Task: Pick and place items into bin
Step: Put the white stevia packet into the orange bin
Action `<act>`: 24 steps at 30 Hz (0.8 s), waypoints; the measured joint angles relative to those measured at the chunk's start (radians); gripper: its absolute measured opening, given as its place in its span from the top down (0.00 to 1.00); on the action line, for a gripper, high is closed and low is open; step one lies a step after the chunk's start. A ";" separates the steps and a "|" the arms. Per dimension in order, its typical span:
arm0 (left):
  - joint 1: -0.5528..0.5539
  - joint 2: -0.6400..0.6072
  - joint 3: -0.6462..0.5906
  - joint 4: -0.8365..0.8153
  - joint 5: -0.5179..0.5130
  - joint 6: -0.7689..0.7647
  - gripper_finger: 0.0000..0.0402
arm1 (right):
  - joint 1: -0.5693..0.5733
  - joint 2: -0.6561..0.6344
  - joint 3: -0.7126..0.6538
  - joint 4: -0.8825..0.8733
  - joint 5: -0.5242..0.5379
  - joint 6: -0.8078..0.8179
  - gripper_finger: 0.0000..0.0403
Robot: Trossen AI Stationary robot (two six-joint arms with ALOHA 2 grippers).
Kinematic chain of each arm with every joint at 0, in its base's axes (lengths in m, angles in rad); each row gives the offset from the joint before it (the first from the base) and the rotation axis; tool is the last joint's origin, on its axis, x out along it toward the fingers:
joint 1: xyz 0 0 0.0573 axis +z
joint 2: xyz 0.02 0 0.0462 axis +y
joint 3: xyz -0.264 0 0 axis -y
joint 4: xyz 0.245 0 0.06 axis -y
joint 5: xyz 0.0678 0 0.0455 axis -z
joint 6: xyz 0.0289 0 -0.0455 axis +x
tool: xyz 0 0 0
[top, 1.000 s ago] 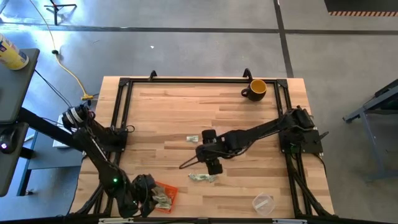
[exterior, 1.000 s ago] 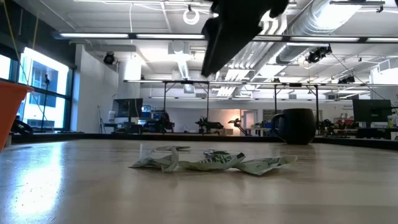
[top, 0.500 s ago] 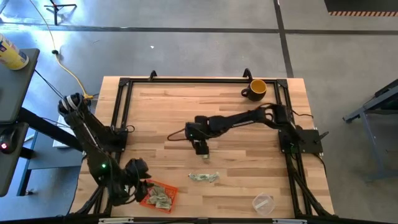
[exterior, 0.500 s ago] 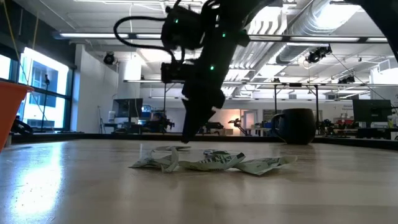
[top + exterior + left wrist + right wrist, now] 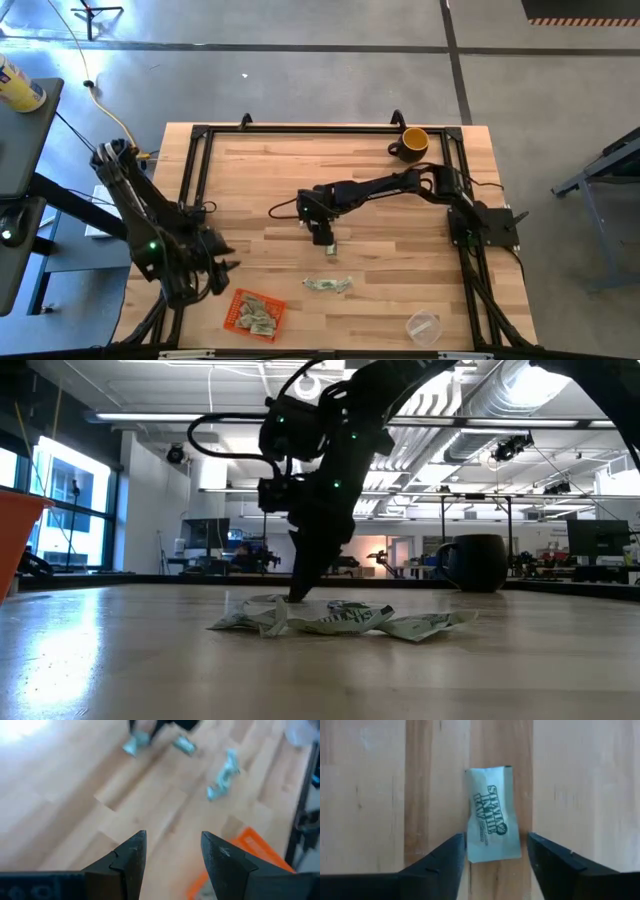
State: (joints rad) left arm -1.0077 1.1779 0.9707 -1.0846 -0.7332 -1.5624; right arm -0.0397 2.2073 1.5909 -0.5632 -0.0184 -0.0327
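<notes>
Two items show beside my right gripper: a pale green-and-white packet (image 5: 492, 815) lies flat on the wood mid-table, and my open right gripper (image 5: 322, 238) points down at it, a finger standing on each side of it. Whether the fingers touch it, I cannot tell. A small pile of packets (image 5: 327, 285) lies nearer the front edge, also seen in the low view as crumpled packets (image 5: 340, 620). The orange bin (image 5: 255, 313) sits at the front left with several packets inside. My left gripper (image 5: 215, 273) hovers open to the bin's far left, holding nothing.
A yellow-and-black mug (image 5: 412, 143) stands at the far right corner. A clear plastic cup (image 5: 423, 325) lies near the front right. A black frame (image 5: 200, 180) runs along the table's edges. Bare wood lies between the bin and the pile.
My right gripper has moved from above the near pile toward the far left and come down until its fingertips reach table height around a single packet. My left gripper has drawn back from over the bin toward the table's left and far side.
</notes>
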 joint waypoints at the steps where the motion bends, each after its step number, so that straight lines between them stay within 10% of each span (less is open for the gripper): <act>1: 0.000 -0.014 0.000 -0.025 -0.022 -0.009 0.45 | 0.001 0.009 0.001 0.002 -0.007 0.007 0.52; 12: 0.000 -0.098 0.000 -0.121 -0.157 0.010 0.45 | 0.009 0.006 0.000 -0.005 -0.035 0.036 0.97; 24: 0.114 -0.098 -0.222 0.202 -0.170 -0.165 0.45 | 0.037 -0.158 -0.003 0.062 -0.018 0.175 0.98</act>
State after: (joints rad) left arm -0.8934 1.0801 0.7490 -0.8826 -0.9031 -1.7274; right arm -0.0029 2.0498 1.5875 -0.5010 -0.0368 0.1427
